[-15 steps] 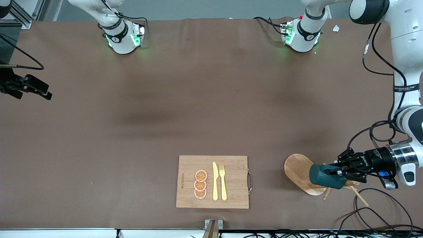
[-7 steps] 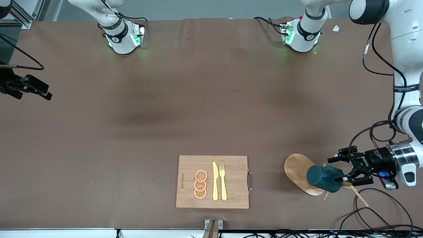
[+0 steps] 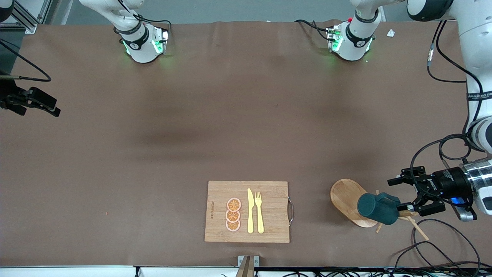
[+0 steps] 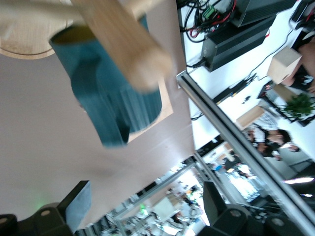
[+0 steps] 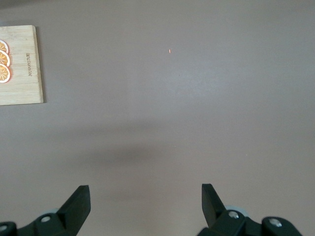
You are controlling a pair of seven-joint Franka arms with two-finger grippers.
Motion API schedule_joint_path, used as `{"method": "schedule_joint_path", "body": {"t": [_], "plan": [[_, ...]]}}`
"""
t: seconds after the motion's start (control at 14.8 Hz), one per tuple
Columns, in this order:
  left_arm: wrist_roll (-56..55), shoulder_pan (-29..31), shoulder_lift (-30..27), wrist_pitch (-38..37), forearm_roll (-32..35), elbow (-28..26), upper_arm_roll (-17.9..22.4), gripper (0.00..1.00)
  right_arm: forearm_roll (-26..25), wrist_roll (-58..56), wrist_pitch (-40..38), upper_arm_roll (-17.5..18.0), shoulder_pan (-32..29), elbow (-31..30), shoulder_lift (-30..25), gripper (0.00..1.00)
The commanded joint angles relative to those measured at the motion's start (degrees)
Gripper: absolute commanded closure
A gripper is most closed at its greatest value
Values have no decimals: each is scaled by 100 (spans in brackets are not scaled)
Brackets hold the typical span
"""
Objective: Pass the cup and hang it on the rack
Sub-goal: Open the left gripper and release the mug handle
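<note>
Two grippers found spread: left gripper (image 3: 401, 195) just beside the cup (image 3: 378, 208), apparently hung on a peg of the rack (image 3: 346, 196) at the desk's (image 3: 230, 115) near left-arm end and released; right gripper (image 5: 143, 201) waiting over bare desk.

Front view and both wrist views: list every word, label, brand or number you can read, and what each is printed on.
White lettering on the left arm's dark wrist band: too small to read.
White print on the left gripper's black body: too small to read.
Dark engraved mark on the cutting board, along its edge toward the right arm's end: too blurred to read in the front and right wrist views.
No other text shows.
</note>
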Motion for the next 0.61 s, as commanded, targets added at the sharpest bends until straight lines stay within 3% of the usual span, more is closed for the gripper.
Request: {"method": "schedule_joint_path", "body": {"t": [0.0, 0.27, 0.54], "plan": [[-92, -318, -509, -16, 864, -91, 5, 0, -66, 90, 65, 6, 6, -127, -107, 0], [-40, -766, -1063, -155, 2350, -109, -109, 0, -66, 90, 74, 6, -2, -127, -107, 0], [661, -794, -1529, -498, 4660, -126, -706, 0, -66, 90, 83, 6, -2, -145, -107, 0]]}}
